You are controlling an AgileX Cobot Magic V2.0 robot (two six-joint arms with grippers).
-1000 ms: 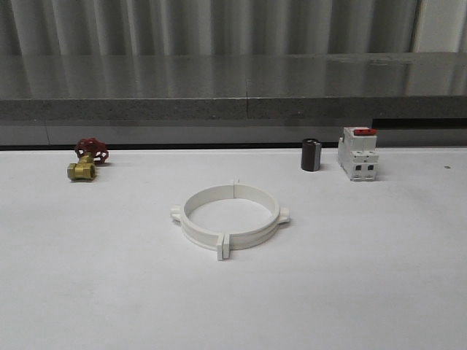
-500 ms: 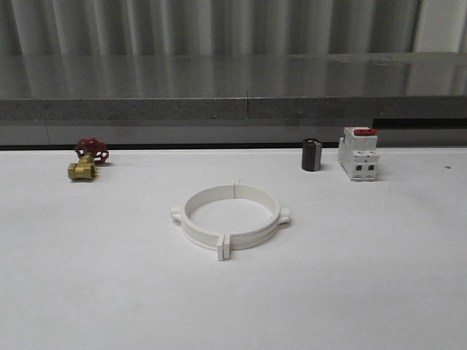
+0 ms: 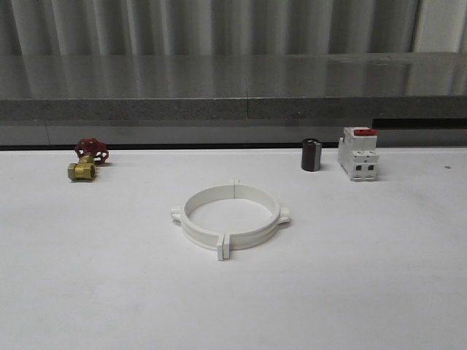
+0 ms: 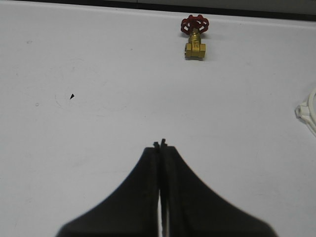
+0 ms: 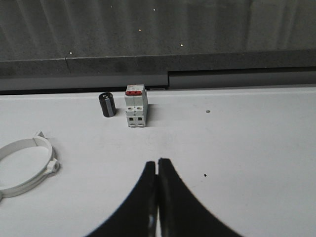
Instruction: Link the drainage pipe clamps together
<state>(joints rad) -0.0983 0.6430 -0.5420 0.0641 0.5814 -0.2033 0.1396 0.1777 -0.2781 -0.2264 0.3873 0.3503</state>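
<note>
The drainage pipe clamps (image 3: 230, 218) sit joined as a ring mid-table, while left gripper (image 4: 160, 144) and right gripper (image 5: 157, 161) hang pressed closed, empty.

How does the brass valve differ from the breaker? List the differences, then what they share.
The brass valve is brass-coloured and rounded; the breaker is white and boxy. In the front view the valve sits at the table's far left, the breaker at the far right beside a dark cylinder. The valve looks lower, the breaker taller and upright. Both carry a red part on top and rest on the white table, apart from the drainage pipe clamps.
</note>
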